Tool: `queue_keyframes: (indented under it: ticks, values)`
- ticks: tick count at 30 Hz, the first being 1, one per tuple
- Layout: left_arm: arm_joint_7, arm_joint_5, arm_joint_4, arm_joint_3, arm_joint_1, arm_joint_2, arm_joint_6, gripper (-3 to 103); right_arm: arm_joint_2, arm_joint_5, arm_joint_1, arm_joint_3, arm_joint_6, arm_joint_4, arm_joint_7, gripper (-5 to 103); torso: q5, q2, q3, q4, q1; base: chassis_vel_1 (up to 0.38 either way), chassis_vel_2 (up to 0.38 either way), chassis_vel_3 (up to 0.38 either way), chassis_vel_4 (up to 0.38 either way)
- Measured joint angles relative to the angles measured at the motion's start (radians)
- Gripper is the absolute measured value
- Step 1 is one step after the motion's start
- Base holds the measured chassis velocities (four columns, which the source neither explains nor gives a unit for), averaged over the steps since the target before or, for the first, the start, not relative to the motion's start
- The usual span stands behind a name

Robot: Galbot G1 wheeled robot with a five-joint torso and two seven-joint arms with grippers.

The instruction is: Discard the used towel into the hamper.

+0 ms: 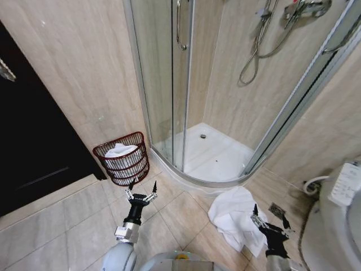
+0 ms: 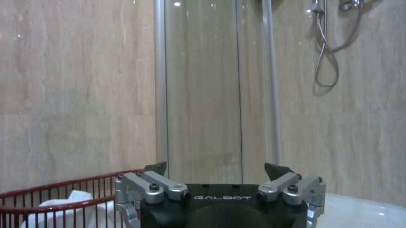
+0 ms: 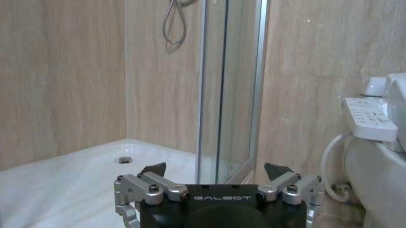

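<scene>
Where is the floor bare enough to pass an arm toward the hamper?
Bare tiles lie between the open left gripper and the hamper, and left toward the dark doorway. It is crowded by the open right gripper, where the towel lies beside the toilet.

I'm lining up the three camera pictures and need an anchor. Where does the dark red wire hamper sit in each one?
Head view: the round, dark red open-weave wire hamper stands on the floor by the wall, left of centre, with white cloth inside.
Left wrist view: its rim is in the lower left corner.
Right wrist view: not in it.
Shared landmark: the glass shower door's metal frame.
</scene>
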Motion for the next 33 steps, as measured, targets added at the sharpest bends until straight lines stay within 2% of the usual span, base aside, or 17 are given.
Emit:
queue_keyframes:
  ticks: [6, 9, 10, 12, 15, 18, 21, 27, 33]
  values:
    - [-0.018, 0.001, 0.0, -0.001, 0.0, -0.002, 0.002, 100, -0.001, -0.002, 0.005, 0.0, -0.001, 0.0, -0.003, 100, 0.0, -0.022, -0.015, 0.0, -0.007, 0.0, 0.0, 0.0, 0.0]
    - [-0.047, 0.003, 0.0, -0.007, -0.004, -0.005, 0.024, 100, -0.003, 0.006, 0.005, 0.014, 0.008, 0.002, -0.065, 100, 0.0, -0.039, -0.027, 0.0, -0.013, 0.0, 0.0, 0.0, 0.0]
    - [-0.047, 0.003, 0.0, -0.007, -0.004, -0.005, 0.024, 100, -0.003, 0.006, 0.005, 0.014, 0.008, 0.002, -0.065, 100, 0.0, -0.039, -0.027, 0.0, -0.013, 0.0, 0.0, 0.0, 0.0]
    - [-0.039, -0.018, -0.002, -0.022, -0.011, 0.004, 0.048, 100, -0.02, 0.021, -0.013, 0.024, 0.024, 0.022, -0.152, 100, 0.0, -0.053, -0.036, 0.0, -0.017, 0.0, 0.0, 0.0, 0.0]
    - [-0.026, -0.037, -0.004, -0.038, -0.019, 0.013, 0.062, 100, -0.047, 0.028, -0.037, 0.011, 0.038, 0.043, -0.181, 100, -0.0001, -0.063, -0.043, 0.0, -0.02, 0.0, 0.0, 0.0, 0.0]
    - [-0.014, -0.051, -0.006, -0.053, -0.024, 0.018, 0.074, 100, -0.073, 0.029, -0.062, -0.015, 0.046, 0.067, -0.174, 100, 0.0, -0.074, -0.051, 0.0, -0.023, 0.0, 0.0, 0.0, 0.0]
    - [-0.009, -0.084, -0.009, -0.062, -0.03, 0.029, 0.094, 100, -0.1, 0.019, -0.076, -0.056, 0.044, 0.093, -0.131, 100, -0.0002, -0.091, -0.064, 0.0, -0.025, 0.0, 0.0, 0.0, 0.0]
    - [-0.008, -0.093, -0.009, -0.059, -0.035, 0.027, 0.115, 100, -0.104, -0.003, -0.054, -0.079, 0.015, 0.095, -0.084, 100, 0.0, -0.11, -0.082, 0.0, -0.025, 0.0, 0.0, 0.0, 0.0]
    - [-0.008, -0.09, -0.009, -0.052, -0.032, 0.018, 0.125, 100, -0.095, -0.005, -0.04, -0.081, -0.006, 0.093, -0.062, 100, 0.0, -0.113, -0.085, 0.0, -0.025, 0.0, 0.0, 0.0, 0.0]
